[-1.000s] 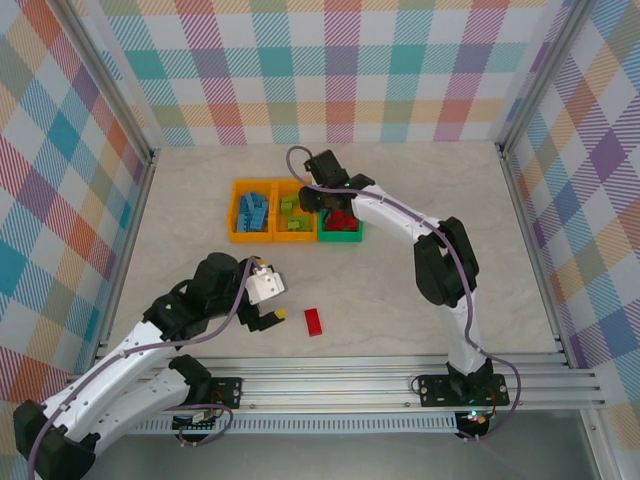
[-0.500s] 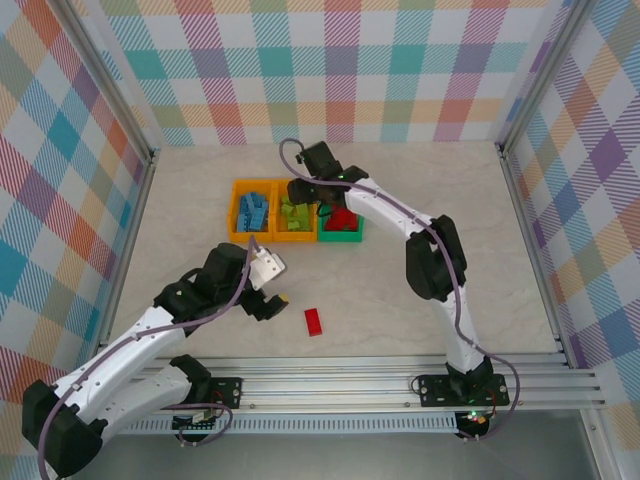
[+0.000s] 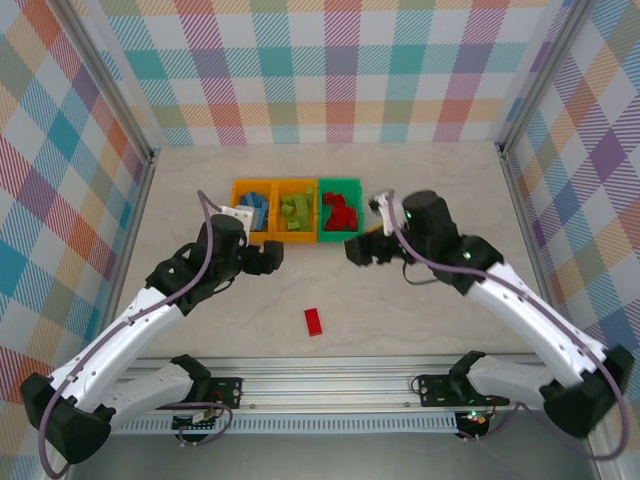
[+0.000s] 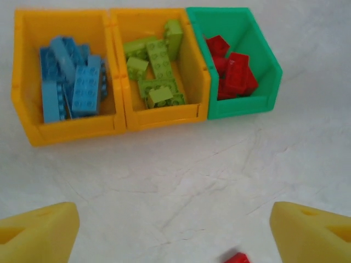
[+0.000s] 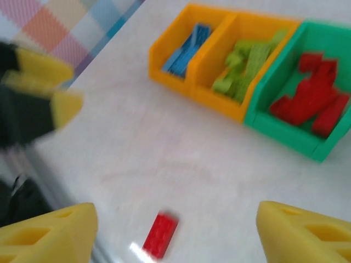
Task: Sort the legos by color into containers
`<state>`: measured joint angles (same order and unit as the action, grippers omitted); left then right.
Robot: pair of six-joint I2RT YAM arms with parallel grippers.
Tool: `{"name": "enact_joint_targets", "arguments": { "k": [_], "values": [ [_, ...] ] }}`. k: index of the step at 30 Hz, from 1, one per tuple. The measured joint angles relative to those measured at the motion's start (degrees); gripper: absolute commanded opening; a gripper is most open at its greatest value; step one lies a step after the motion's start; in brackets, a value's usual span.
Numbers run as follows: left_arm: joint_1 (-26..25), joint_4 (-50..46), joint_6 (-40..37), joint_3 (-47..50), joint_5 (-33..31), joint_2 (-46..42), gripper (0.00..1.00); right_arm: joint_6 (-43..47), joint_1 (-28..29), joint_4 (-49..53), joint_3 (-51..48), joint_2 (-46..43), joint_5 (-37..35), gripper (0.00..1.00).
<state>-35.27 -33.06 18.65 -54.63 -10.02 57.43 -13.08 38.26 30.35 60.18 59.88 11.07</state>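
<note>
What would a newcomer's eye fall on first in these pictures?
The bins stand out: blue bricks, lime bricks and red bricks, each color in its own bin. A lone brick, red, lies on the table in front of them. The left gripper and right gripper hang open and empty.

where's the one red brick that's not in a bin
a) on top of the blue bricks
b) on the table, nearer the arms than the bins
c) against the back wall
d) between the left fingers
b: the red brick lies flat on the bare table, well short of the bins.
</note>
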Motion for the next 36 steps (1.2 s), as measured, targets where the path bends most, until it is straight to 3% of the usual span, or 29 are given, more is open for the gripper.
{"name": "enact_joint_targets", "arguments": {
  "k": [3,8,14,27,32,36],
  "values": [
    [-6.3,-1.7,12.3,-0.4,-1.9,5.4,0.88,-1.0,0.0,5.8,-5.7,-5.9,3.5,0.85],
    [-20.4,-4.7,31.9,-1.9,-3.1,22.1,0.75,-3.4,0.0,12.7,-9.0,-10.1,6.8,0.96],
    [-27.0,-9.4,42.2,-9.0,-2.6,40.7,0.68,-5.2,0.0,13.1,-10.9,-10.1,8.7,1.0],
    [-27.5,-8.7,46.4,-7.8,-0.8,43.2,0.19,-7.1,0.0,13.0,-11.8,-10.3,9.3,1.0],
    [-27.5,-9.3,44.5,-8.4,-2.1,41.9,0.15,-8.0,0.0,12.3,-12.0,-12.5,9.8,1.0],
    [-25.6,-11.4,38.4,-17.1,-6.0,40.9,0.15,-9.2,0.0,9.0,-12.1,-16.2,8.4,1.0]
  ]
}}
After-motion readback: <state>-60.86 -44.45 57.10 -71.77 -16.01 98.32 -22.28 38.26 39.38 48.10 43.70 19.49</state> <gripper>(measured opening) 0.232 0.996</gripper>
